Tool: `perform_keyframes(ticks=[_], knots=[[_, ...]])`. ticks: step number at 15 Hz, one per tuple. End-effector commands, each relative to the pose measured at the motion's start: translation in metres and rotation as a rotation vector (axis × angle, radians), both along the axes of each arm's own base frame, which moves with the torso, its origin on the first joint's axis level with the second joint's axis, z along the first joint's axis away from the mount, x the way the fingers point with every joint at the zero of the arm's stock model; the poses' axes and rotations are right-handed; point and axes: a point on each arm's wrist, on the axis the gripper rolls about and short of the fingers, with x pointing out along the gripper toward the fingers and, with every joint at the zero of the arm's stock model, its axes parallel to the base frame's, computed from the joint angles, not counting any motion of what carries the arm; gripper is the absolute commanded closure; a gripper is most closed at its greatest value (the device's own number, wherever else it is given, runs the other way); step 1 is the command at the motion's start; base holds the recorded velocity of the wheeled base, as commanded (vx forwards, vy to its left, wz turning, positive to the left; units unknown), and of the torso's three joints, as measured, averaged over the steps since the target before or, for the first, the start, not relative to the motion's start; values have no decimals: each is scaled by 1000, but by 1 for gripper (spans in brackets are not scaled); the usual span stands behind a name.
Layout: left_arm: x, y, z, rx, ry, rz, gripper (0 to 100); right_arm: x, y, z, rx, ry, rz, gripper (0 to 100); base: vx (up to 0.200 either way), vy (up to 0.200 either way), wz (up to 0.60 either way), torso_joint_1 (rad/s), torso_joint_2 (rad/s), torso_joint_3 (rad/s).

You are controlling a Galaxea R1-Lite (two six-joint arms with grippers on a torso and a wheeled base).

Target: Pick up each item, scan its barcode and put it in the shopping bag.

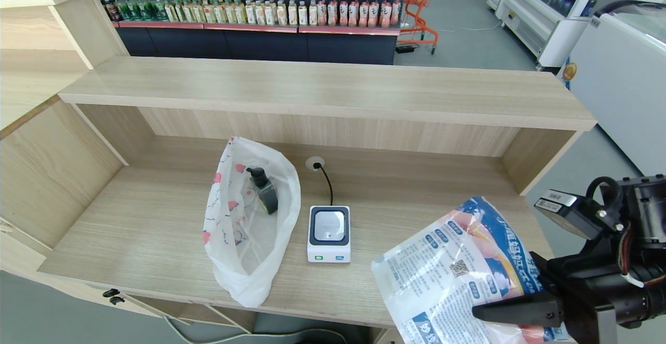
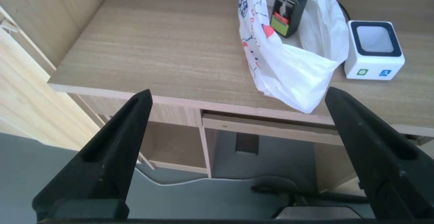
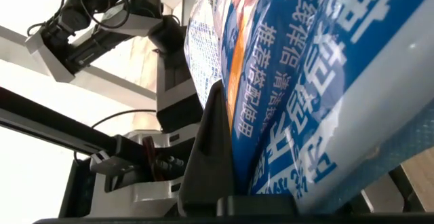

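Hovering before the desk's [image 2: 135,54] near edge, the left hand [image 2: 237,98] has its fingers spread, holding nothing. On the desk lies the white shopping bag [image 1: 244,240], mouth open, with a dark pump bottle [image 1: 264,192] inside. Just right of it sits the scanner [image 1: 329,232]. Farther right, over the desk's corner, the right hand [image 1: 523,313] pinches a blue-and-white pack [image 1: 452,276].

Large white Chinese characters [image 3: 325,81] and a QR code [image 1: 459,267] stand on the blue-and-white pouch [image 1: 437,287].

The right gripper [image 1: 512,310] is matte black, backed at lower right by a looped black cable [image 1: 603,185], red wires [image 1: 626,253], silver screws [image 1: 602,213] and a white label [image 1: 559,197]. The left gripper [image 2: 237,95] is black too.
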Motion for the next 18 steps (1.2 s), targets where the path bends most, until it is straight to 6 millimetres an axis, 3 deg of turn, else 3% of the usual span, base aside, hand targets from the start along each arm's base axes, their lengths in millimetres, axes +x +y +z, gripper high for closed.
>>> perform_keyframes(ticks=[1, 4, 6, 8, 10, 12, 18], knots=[[0, 0, 0, 0, 0, 1, 0, 0, 0, 0, 1, -1, -1, 100, 0, 0, 0, 0, 0, 0], [0, 0, 0, 0, 0, 1, 0, 3, 0, 6, 0, -84, -28, 100, 0, 0, 0, 0, 0, 0], [0, 0, 0, 0, 0, 1, 0, 16, 0, 20, -49, -444, -175, 100, 0, 0, 0, 0, 0, 0], [0, 0, 0, 0, 0, 1, 0, 22, -4, 23, -321, -882, -396, 100, 0, 0, 0, 0, 0, 0], [0, 0, 0, 0, 0, 1, 0, 17, -10, 16, -451, -1107, -364, 100, 0, 0, 0, 0, 0, 0], [0, 0, 0, 0, 0, 1, 0, 16, -10, 11, -479, -1208, -313, 100, 0, 0, 0, 0, 0, 0], [0, 0, 0, 0, 1, 1, 0, 9, -18, 16, -444, -1224, -381, 100, 0, 0, 0, 0, 0, 0]])
